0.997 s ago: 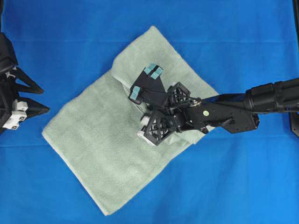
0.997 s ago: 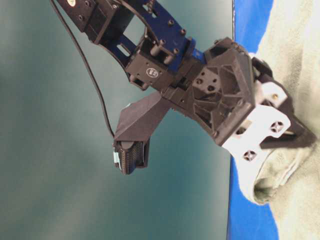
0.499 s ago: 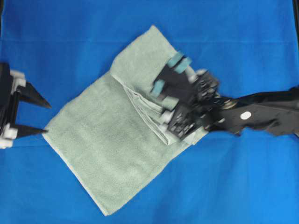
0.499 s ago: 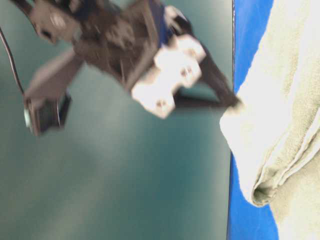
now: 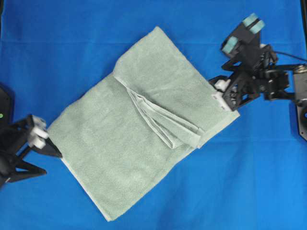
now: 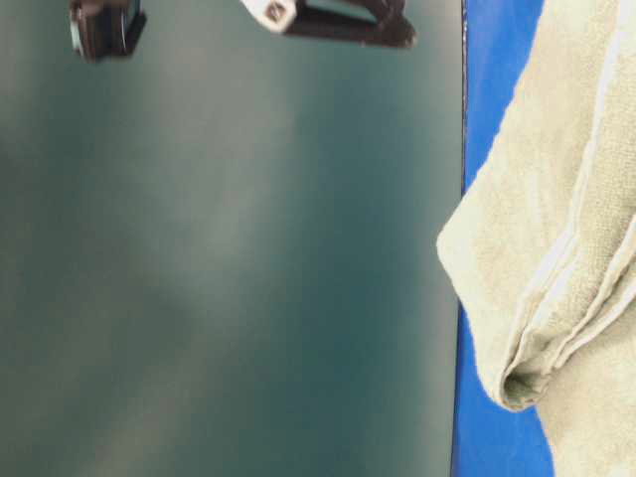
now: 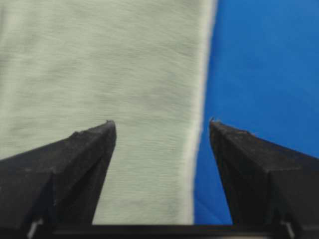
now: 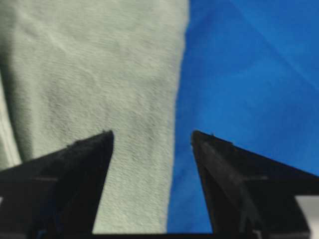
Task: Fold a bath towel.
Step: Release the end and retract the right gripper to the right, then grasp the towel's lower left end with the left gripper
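Bath towel [image 5: 124,143] lies diagonally mid-tabletop [image 5: 72,43], upper-right portion already doubled over (stacked hems show along the fold). Left gripper [image 5: 48,158] at 8 o'clock, jaws wide, empty, straddling the towel's left corner edge. Right gripper [image 5: 217,96] at 2 o'clock, jaws wide, empty, at the right edge. Judged: between folds; next needs both to pinch edges and carry them across.

Blue cloth surface [image 5: 72,43], evenly lit; blurred dark teal backdrop [image 6: 219,278] behind.
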Tool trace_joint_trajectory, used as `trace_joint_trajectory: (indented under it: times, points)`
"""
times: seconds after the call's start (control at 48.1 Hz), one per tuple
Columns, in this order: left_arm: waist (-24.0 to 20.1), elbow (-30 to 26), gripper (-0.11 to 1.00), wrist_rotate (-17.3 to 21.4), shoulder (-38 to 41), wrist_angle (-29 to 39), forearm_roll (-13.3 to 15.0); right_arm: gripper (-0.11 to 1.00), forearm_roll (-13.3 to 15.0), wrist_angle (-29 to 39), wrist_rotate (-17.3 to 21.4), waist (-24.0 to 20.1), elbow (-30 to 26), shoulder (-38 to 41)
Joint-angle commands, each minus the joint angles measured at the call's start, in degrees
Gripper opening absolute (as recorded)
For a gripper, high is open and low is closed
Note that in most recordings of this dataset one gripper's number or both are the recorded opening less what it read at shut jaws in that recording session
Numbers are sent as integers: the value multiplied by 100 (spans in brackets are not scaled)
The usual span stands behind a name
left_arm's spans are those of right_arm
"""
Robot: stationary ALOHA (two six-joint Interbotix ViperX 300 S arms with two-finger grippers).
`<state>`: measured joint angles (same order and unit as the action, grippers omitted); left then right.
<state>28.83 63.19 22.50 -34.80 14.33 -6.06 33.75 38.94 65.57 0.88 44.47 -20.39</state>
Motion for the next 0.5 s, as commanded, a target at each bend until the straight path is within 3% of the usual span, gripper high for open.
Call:
trace_joint_trajectory:
  times: [0.0,0.187,0.478]
  points:
    - [18,-308,72,18,422,202,26,64,-88,-97,-9,79,35,-158]
    - [18,-835,72,132,1345,738,18,64,-132,-97,-9,88,44,-105]
    - [-97,-1292,72,439,2707,457,-53,64,-132,-97,-9,88,97,-88]
